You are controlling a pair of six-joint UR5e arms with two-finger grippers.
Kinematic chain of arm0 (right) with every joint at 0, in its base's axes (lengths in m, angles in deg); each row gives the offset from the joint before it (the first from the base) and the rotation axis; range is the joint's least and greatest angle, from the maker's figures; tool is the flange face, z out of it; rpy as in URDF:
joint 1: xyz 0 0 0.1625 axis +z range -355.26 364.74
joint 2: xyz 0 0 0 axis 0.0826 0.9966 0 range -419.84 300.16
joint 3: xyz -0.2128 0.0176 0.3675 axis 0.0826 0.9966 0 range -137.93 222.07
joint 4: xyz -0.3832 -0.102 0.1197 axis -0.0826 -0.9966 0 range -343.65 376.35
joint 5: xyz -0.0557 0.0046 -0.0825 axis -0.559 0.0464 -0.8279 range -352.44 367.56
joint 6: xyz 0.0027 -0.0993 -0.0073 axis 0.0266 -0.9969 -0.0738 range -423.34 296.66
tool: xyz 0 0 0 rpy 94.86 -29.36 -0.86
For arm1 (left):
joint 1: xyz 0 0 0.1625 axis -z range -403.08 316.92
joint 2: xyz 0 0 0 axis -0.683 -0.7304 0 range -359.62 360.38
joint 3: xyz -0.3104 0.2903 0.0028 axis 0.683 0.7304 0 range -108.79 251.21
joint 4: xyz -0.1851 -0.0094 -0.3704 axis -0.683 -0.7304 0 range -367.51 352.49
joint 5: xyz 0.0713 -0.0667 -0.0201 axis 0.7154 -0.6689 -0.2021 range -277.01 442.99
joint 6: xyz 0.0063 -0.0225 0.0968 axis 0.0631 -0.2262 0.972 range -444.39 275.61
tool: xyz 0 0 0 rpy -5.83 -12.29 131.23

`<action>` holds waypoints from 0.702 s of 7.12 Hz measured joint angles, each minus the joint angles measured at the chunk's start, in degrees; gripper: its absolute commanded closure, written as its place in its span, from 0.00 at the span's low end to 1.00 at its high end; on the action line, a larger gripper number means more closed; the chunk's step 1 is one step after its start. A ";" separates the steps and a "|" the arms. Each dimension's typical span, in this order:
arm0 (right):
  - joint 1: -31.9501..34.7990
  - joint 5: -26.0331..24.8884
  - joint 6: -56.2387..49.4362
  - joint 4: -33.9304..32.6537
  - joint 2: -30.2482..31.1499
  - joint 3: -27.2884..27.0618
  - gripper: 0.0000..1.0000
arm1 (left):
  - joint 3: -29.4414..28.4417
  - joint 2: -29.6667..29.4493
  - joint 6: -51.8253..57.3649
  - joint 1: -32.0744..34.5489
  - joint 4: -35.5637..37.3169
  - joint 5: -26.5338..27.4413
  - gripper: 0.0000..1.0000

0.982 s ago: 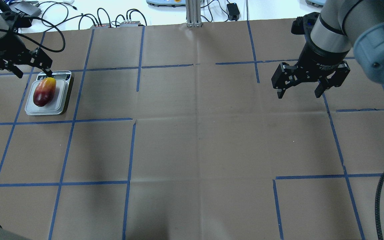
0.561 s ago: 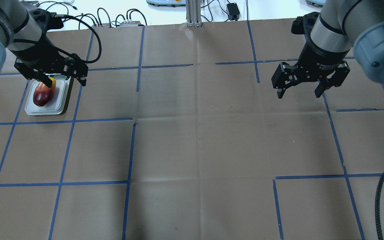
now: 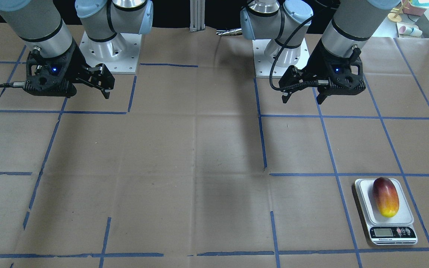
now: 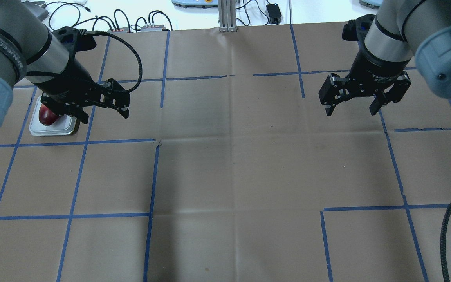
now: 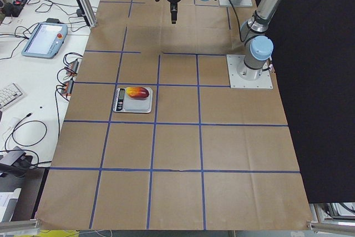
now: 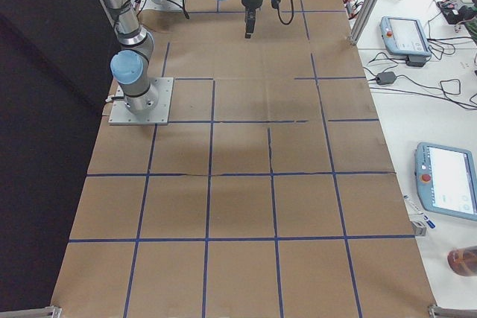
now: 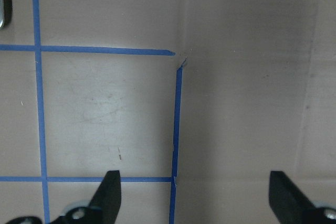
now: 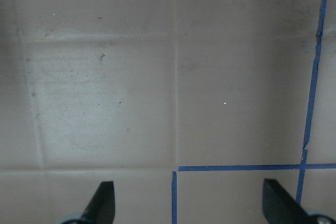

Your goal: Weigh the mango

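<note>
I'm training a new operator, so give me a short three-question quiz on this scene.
1. True or false: the mango lies on the scale.
2. The left gripper is: A open and empty; B shut on the mango; C touching the scale.
3. Fill in: the mango's ___ end points toward the display.
Key: 1 true; 2 A; 3 yellow.

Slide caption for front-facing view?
Red-to-yellow oblong mango on white digital scale; left gripper and right gripper open, well clear of it.
</note>
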 measured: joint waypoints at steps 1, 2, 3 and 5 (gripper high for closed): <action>0.00 0.00 0.00 0.00 0.00 0.00 0.00 | 0.04 0.05 0.05 0.94 -0.54 0.68 0.00; 0.00 0.00 0.00 0.00 0.00 0.00 0.00 | 0.06 0.05 -0.10 2.19 -0.69 2.20 0.00; 0.00 0.00 0.00 0.00 0.00 0.00 0.00 | 0.07 0.03 -0.29 3.11 -0.66 3.37 0.00; 0.00 0.00 0.00 0.00 0.00 0.00 0.00 | 0.24 0.15 -0.37 3.65 -0.19 4.04 0.00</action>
